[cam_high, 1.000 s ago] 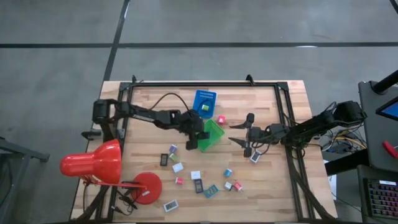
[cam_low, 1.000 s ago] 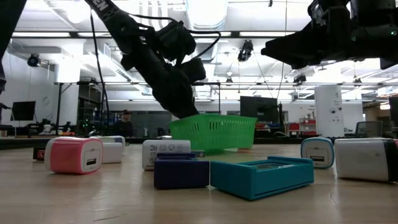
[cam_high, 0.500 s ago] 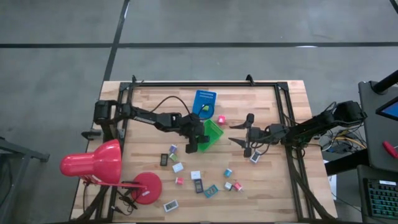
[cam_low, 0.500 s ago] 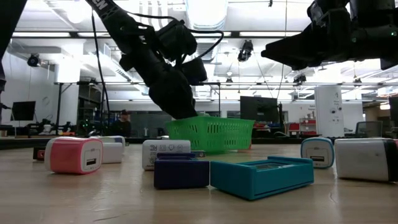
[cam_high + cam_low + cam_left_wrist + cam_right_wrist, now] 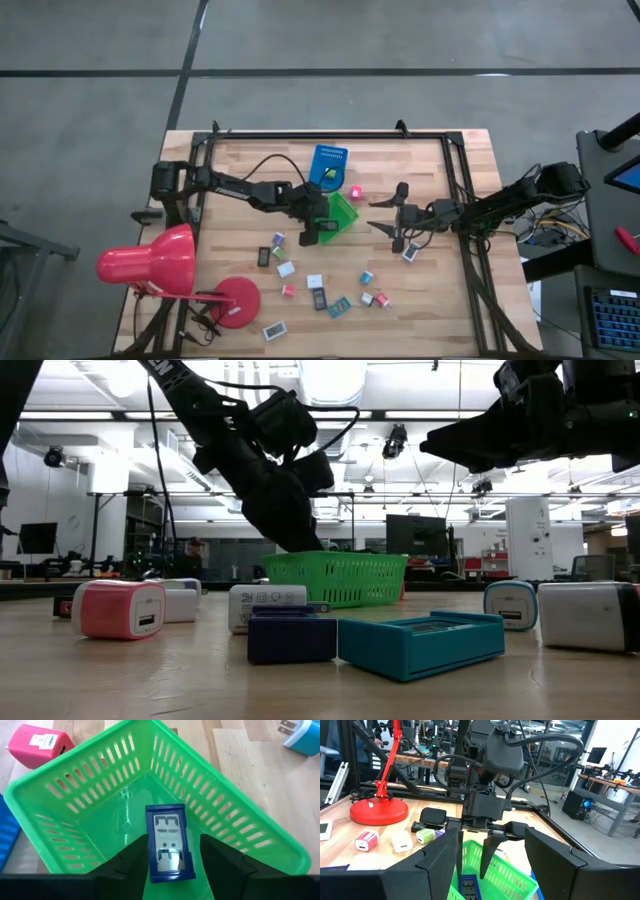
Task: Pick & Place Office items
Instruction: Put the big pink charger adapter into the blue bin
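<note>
My left gripper (image 5: 170, 865) reaches down into the green tray (image 5: 343, 212), open. A dark blue flat piece with a grey display (image 5: 169, 845) lies on the tray's floor between its fingers. I cannot tell whether a finger touches it. My right gripper (image 5: 372, 214) hovers open above the table, right of the green tray, pointing at it. The other office items, small cubes and flat pieces, lie scattered on the wood nearer the table's front edge, among them a white one (image 5: 287, 269) and a teal one (image 5: 340, 307). A pink cube (image 5: 355, 191) sits by the tray's far right corner.
A blue tray (image 5: 328, 163) sits just beyond the green one. A red desk lamp (image 5: 150, 262) with its round base (image 5: 237, 300) fills the near left corner. In the low view, a pink cube (image 5: 118, 609) and a teal flat piece (image 5: 420, 643) stand up front.
The green tray was tipped up one second ago and has settled level on the table. My left gripper has shifted slightly sideways at the same height. My right arm has kept still.
</note>
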Controlling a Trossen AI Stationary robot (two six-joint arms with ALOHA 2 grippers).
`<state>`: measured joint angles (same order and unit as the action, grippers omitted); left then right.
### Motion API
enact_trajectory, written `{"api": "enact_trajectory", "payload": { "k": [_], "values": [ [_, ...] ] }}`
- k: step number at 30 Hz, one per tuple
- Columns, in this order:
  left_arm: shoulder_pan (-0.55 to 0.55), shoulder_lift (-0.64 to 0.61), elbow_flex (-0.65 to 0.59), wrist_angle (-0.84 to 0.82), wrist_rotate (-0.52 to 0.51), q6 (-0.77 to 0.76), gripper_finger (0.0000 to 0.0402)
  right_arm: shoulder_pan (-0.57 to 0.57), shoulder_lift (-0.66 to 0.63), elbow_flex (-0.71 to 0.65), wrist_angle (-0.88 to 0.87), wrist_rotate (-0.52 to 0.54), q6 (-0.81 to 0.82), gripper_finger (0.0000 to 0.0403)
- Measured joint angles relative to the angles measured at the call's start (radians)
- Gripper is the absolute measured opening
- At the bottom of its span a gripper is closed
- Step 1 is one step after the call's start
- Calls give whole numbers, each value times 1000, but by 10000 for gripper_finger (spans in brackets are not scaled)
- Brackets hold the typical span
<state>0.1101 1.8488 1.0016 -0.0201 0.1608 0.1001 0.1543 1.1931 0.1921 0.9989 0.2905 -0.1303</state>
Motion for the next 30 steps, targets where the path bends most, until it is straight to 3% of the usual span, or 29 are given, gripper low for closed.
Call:
{"api": "enact_trajectory", "payload": {
  "k": [16,26,30],
  "values": [
    [-9,-83,-40,217,-24,106,181,0,0,-1,-96,27,62,224],
    [-9,-217,-305,607,-36,81,181,-1,-1,0,-170,60,128,224],
    [-10,-297,-424,718,-81,58,181,-11,-1,33,-308,79,171,224]
  ]
}}
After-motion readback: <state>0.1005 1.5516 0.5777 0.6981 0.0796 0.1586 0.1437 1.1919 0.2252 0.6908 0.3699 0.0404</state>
